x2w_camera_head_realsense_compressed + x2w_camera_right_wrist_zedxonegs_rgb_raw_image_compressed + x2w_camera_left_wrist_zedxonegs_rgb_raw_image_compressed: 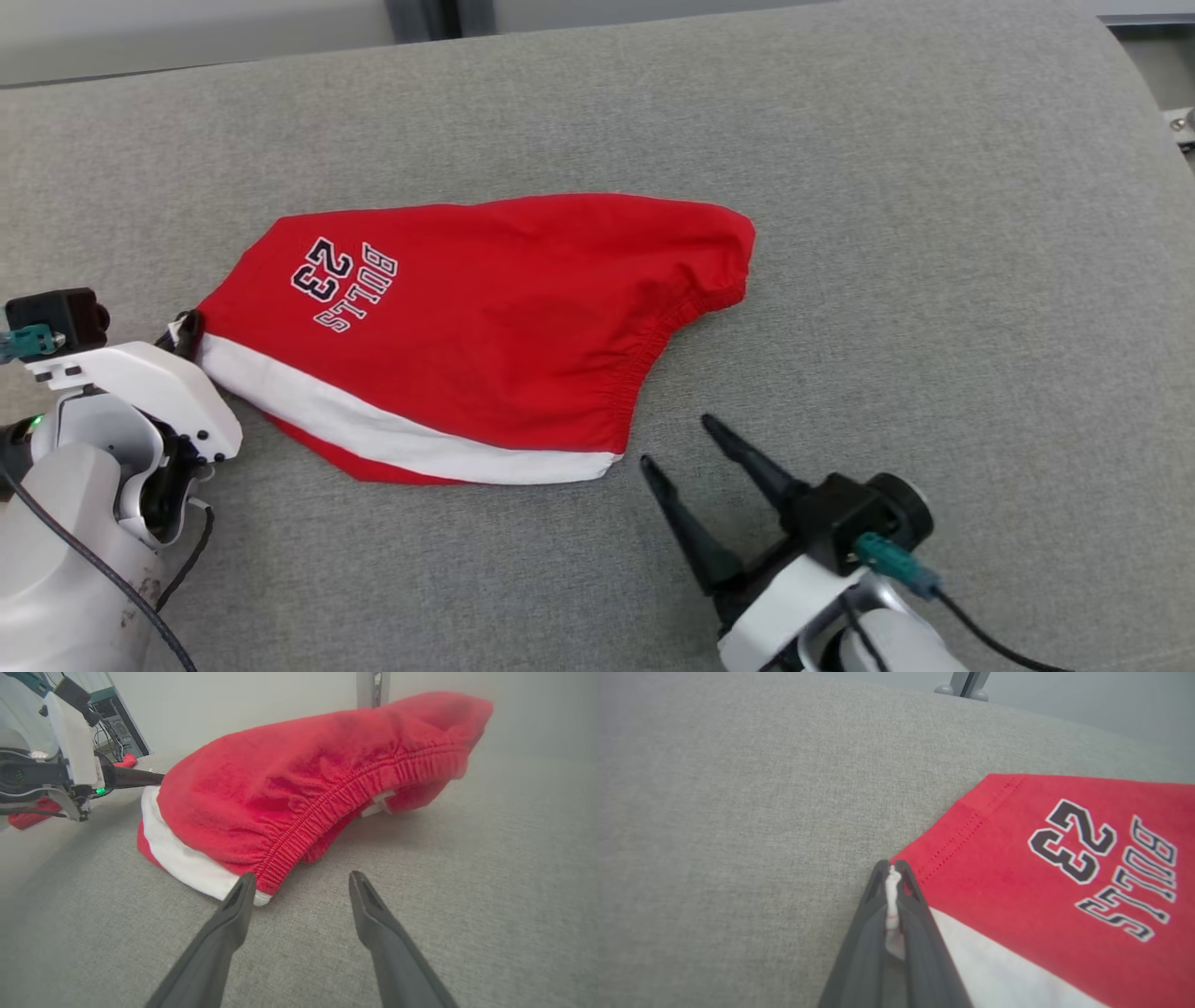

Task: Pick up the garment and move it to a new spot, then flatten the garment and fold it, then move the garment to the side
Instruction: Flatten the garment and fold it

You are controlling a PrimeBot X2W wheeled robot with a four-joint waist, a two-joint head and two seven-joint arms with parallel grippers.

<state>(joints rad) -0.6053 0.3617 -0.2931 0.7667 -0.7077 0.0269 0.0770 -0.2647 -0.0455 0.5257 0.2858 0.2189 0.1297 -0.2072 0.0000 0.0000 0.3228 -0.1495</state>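
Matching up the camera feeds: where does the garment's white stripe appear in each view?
Head view: white stripe along the near edge of the garment, left of centre.
Left wrist view: lower right.
Right wrist view: left of centre, beneath the red cloth.
Shared landmark: left end effector, shut on the stripe's end.

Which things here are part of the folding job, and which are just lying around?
Job: red Bulls shorts; left gripper, jaws shut on their hem corner; right gripper, jaws open; grey cushion.
Lying about: computer tower; metal post.
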